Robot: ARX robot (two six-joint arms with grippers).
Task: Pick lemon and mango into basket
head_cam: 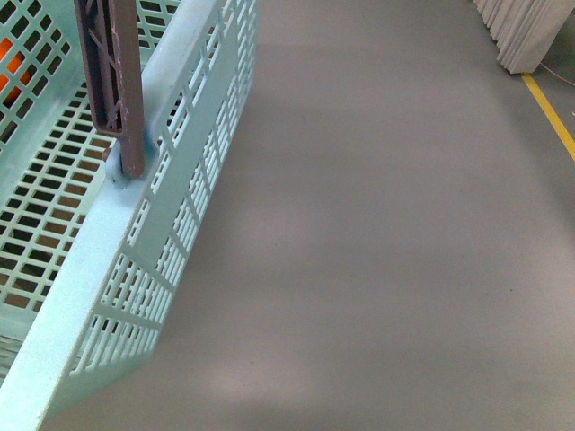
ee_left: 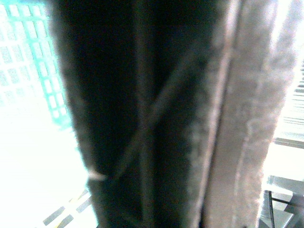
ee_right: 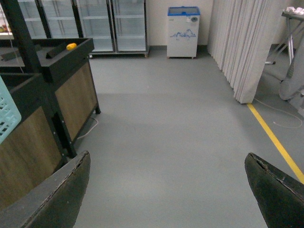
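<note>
The turquoise basket hangs tilted at the left of the front view, above grey floor, with its brown handle standing up. In the left wrist view that handle fills the picture, blurred and very close; my left gripper is shut on it and its fingers do not show apart. A corner of the basket also shows in the right wrist view. My right gripper is open over bare floor, holding nothing. A small yellow fruit lies far off on a stand; lemon or mango, I cannot tell.
A black stand with wooden panels runs along one side. Behind it are glass-door fridges and a white chest freezer. A curtain and a yellow floor line border the other side. Something orange shows through the basket's lattice.
</note>
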